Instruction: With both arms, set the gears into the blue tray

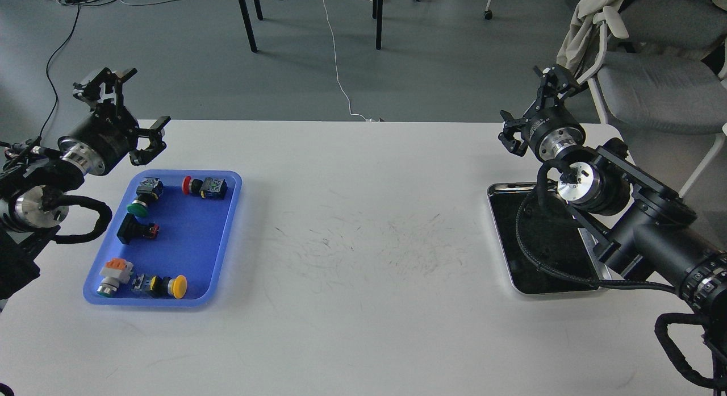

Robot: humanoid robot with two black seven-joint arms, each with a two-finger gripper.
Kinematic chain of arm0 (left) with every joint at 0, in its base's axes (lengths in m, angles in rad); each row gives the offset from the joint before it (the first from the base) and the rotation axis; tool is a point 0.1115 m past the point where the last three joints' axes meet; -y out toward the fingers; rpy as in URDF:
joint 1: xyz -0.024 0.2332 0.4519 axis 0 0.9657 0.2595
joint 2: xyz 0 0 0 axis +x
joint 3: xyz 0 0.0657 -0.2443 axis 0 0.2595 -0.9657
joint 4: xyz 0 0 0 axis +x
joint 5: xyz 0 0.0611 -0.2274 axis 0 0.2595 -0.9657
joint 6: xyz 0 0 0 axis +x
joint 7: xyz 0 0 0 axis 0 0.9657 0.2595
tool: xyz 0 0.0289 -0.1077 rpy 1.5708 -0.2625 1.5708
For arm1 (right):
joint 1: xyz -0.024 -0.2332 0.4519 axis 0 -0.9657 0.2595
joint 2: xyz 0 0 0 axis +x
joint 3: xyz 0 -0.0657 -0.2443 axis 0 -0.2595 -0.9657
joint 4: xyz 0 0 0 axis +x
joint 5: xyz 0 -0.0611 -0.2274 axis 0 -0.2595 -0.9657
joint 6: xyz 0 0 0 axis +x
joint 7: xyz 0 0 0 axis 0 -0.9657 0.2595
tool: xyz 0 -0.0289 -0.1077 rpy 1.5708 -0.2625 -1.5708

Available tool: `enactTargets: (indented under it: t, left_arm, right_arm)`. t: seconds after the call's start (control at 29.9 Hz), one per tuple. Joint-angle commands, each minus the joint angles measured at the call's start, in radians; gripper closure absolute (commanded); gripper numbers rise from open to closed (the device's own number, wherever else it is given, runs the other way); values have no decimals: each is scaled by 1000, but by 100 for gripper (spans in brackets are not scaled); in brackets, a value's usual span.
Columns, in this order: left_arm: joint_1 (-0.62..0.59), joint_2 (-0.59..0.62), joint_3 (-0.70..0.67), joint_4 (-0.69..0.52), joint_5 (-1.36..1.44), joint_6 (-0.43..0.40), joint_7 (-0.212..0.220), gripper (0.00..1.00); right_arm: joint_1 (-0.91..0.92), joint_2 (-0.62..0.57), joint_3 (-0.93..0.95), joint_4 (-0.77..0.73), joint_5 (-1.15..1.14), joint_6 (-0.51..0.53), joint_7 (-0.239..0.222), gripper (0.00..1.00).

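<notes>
A: Gears, the tiny black toothed wheels, cannot be picked out for certain. Any that remain are probably in the shiny steel tray with a dark inside (514,271) on the right of the white table (363,242), where they would be lost against the black.

B: Which arm is nearer?

A: The right one. The right black claw gripper (539,109) hangs above the table's far edge, just beyond that steel tray, fingers spread and holding nothing. The tray lies towards the robot from it, partly under the arm.

B: And the other side?

A: The rectangular blue plastic tray (227,231) sits far left, holding coloured-cap push-button switches (204,187). The left black claw gripper (128,109) hovers just beyond its far end, also spread and empty. Both trays have their long axes running away from the robot.
</notes>
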Motion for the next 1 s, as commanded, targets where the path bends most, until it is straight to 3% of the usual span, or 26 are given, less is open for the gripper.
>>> enactTargets:
  t: [0.0, 0.97]
  left_arm:
    - [0, 0, 0, 1, -1, 3, 0, 1]
    - [0, 14, 0, 1, -1, 2, -2, 1]
  right_arm:
    - [-3, 3, -6, -5, 0, 2, -3, 1]
    - [-5, 12, 31, -4, 3, 5, 3, 1]
